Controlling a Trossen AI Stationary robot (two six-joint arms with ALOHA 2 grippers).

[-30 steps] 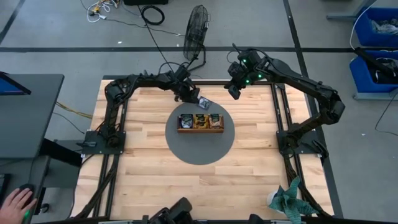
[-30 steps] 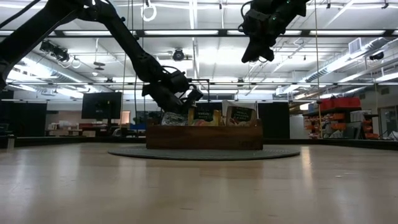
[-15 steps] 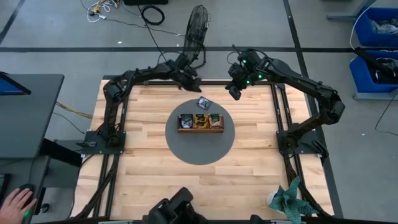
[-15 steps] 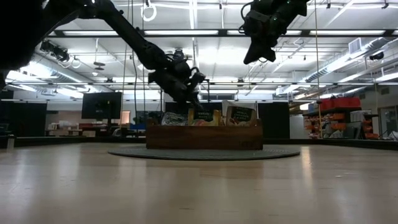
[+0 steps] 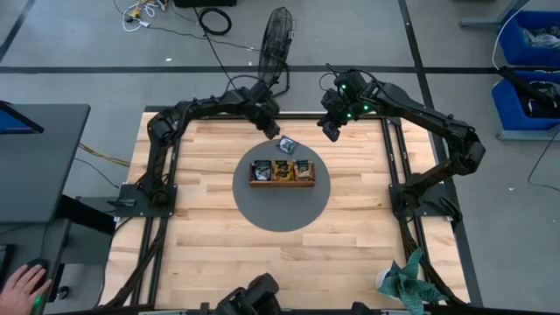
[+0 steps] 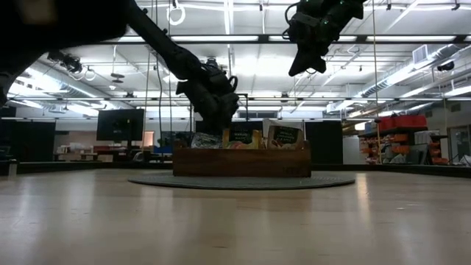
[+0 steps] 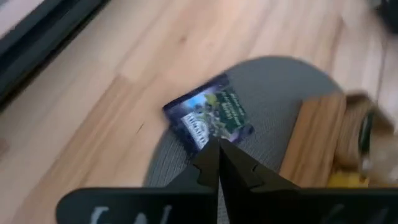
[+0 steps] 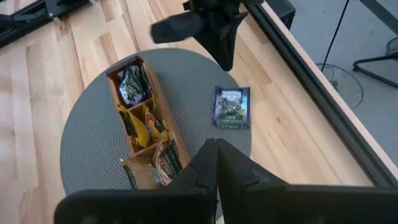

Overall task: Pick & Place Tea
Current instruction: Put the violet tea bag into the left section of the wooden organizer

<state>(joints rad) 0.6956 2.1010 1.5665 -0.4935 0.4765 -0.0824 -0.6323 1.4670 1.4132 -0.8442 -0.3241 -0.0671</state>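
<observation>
A blue tea sachet (image 5: 286,145) lies flat on the far edge of the round grey mat (image 5: 280,212), just beyond the wooden tray (image 5: 282,183). The tray's compartments hold more tea sachets (image 8: 142,118) standing on edge. My left gripper (image 5: 268,130) hangs shut a little above and to the left of the blue sachet (image 7: 208,118), holding nothing. My right gripper (image 5: 331,132) is shut and empty, high over the table's far side, right of the mat.
A standing fan (image 5: 278,35) is beyond the table's far edge. A green crumpled object (image 5: 408,278) sits at the near right corner. Blue bins (image 5: 529,61) stand off the table to the right. A person's hand (image 5: 22,282) rests at the lower left, off the table.
My left gripper has risen from beside the blue sachet, rolled about its own axis and shut on nothing. The sachet has stayed flat on the mat's far edge. My right arm has kept still.
</observation>
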